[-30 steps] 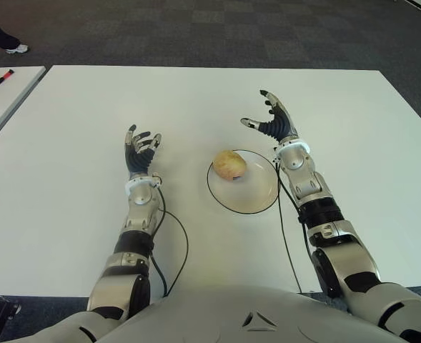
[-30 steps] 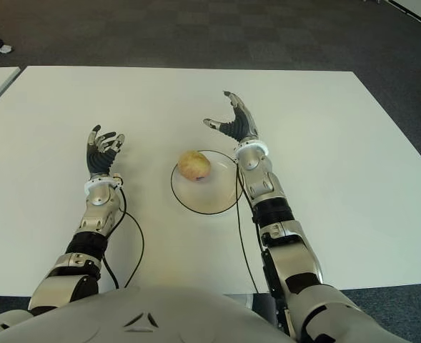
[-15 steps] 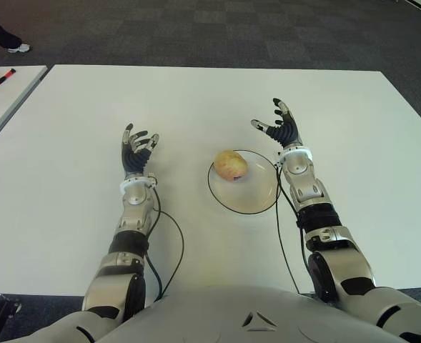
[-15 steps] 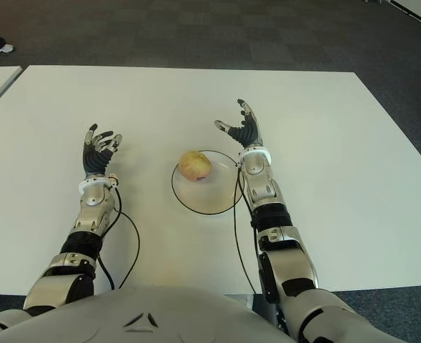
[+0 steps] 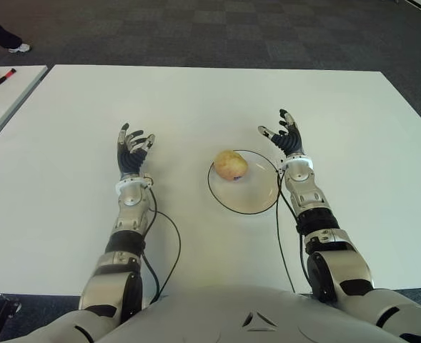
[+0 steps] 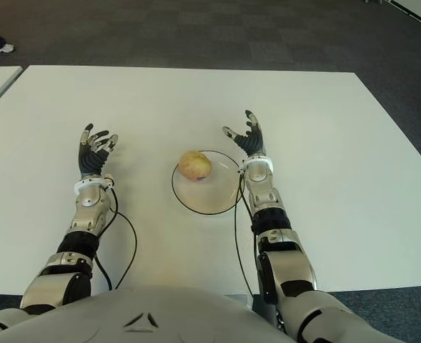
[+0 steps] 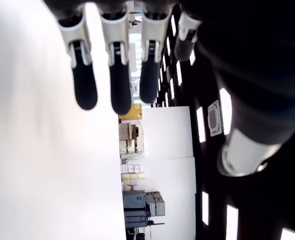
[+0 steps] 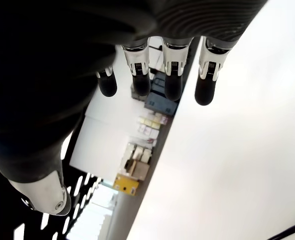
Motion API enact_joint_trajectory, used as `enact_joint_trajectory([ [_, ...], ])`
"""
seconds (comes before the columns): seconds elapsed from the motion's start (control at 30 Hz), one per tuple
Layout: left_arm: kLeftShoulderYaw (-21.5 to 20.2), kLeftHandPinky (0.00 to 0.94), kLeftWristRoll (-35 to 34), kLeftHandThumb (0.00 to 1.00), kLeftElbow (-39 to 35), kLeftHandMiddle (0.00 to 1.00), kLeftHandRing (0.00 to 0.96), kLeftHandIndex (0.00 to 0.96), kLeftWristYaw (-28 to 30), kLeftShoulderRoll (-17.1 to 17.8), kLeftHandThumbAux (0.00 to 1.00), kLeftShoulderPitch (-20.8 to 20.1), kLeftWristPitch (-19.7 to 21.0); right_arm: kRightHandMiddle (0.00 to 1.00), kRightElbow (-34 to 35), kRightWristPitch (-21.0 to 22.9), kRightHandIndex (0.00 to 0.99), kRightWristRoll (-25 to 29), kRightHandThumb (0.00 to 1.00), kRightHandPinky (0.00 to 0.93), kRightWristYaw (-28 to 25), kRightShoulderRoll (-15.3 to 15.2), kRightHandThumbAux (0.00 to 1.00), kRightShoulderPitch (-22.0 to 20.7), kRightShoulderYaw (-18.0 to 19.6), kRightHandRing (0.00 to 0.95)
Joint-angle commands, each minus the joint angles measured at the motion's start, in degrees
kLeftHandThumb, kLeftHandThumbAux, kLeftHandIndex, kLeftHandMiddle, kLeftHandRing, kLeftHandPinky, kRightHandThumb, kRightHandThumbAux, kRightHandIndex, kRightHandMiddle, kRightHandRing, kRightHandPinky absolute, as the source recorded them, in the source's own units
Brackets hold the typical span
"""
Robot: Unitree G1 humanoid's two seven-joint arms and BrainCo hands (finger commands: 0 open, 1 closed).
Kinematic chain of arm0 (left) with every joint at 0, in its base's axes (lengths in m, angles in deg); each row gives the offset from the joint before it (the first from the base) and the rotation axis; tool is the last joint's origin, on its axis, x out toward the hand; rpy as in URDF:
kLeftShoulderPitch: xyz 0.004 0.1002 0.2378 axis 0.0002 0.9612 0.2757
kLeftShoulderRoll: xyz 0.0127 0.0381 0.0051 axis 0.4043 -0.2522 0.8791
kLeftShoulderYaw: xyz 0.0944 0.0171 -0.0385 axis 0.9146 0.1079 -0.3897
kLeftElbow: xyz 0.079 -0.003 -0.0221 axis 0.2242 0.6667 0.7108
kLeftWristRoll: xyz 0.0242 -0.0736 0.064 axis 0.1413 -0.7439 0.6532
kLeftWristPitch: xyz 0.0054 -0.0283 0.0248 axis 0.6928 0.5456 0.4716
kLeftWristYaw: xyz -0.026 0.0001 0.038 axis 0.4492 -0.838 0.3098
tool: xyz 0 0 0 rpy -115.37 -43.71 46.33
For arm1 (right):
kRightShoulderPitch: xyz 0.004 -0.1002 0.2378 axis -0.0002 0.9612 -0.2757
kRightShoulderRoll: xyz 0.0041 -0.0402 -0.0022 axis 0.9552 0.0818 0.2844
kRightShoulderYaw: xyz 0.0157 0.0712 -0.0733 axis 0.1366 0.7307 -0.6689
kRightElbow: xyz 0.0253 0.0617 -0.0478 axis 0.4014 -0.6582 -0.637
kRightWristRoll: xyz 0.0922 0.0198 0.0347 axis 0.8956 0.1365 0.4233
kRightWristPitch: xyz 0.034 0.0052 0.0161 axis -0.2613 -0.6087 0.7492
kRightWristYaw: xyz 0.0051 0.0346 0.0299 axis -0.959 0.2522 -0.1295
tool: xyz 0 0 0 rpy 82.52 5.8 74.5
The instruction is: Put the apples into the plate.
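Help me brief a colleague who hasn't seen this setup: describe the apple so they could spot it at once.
Start at the big white table; near its middle, between the robot's two raised hands, lies a round plate with a thin dark rim. The apple sits inside it against the far left edge. It is the only rounded, yellowish-pink thing on the table.

White table (image 5: 196,100) lying bare across its far half and both outer sides, leaving open passage there. Plate (image 5: 256,196) sitting at centre, with the apple (image 5: 229,164) occupying its far-left rim area. Right hand (image 5: 285,139), fingers spread and empty, standing just beside the plate's far-right edge. Left hand (image 5: 130,151), also spread and empty, standing well left of the plate; a clear lane lying between them.
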Motion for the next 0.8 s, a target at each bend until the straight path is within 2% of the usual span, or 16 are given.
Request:
enact_joint_trajectory([
  [0.03,-0.60,0.394,-1.00,0.191,1.42,0.266,0.332,0.083,1.50,0.63,0.704,-0.21,-0.63,0.030,-4.51,-3.03,0.000,2.08,0.150,0.144,0.44,0.06,0.687,0.57,1.60,0.071],
  [0.27,-1.05,0.374,-2.02,0.194,2.82,0.260,0.317,0.095,2.89,1.11,0.689,-0.65,-2.64,0.029,-9.84,-7.23,0.000,5.02,0.125,0.150,1.03,1.11,0.676,-0.57,3.98,0.070],
  [0.47,-1.42,0.358,-2.80,0.186,4.32,0.259,0.310,0.097,4.01,1.42,0.677,-1.14,-4.92,0.040,-18.99,-14.37,0.000,8.75,0.129,0.166,0.29,1.48,0.687,-1.58,7.32,0.083],
  [0.63,-1.68,0.362,-3.22,0.183,5.67,0.260,0.311,0.100,4.56,1.48,0.675,-1.55,-7.33,0.051,-21.60,-18.31,0.000,10.24,0.122,0.180,0.32,2.18,0.686,-2.30,8.52,0.093],
  [0.8,-1.82,0.367,-3.60,0.189,6.89,0.260,0.315,0.105,5.12,1.51,0.680,-2.05,-8.88,0.060,-22.23,-19.51,0.000,10.93,0.117,0.188,0.46,2.74,0.686,-2.19,9.13,0.102],
])
